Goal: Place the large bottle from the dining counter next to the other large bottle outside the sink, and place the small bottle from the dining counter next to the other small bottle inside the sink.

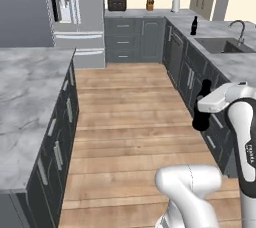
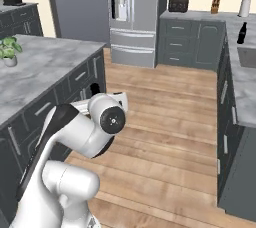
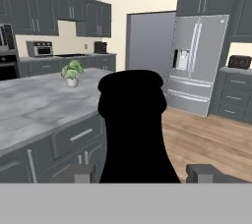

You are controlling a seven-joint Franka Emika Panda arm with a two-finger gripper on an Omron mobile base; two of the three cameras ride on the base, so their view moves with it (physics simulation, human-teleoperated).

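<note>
My gripper [image 3: 142,174] is shut on a black bottle [image 3: 132,125], whose neck and cap rise between the two fingertips [image 3: 81,173] in the hand view. In the left base view the same black bottle [image 1: 202,103] is held upright at my gripper's fingertips, above the wooden floor beside the right-hand cabinets. Its size class I cannot tell. Another dark bottle [image 1: 194,25] [image 2: 242,33] stands on the far counter just outside the sink [image 1: 220,46] [image 2: 248,57]. The dining counter [image 1: 25,97] [image 2: 40,69] [image 3: 34,105] lies to the left.
A gooseneck faucet [image 1: 240,29] stands at the sink's rim. A potted plant [image 2: 9,51] [image 3: 72,73] sits on the dining counter. A fridge [image 1: 75,12], toaster [image 1: 117,3], knife block [image 1: 150,3] and paper towel roll [image 1: 176,3] line the back wall. Wooden floor [image 1: 130,122] runs between the counters.
</note>
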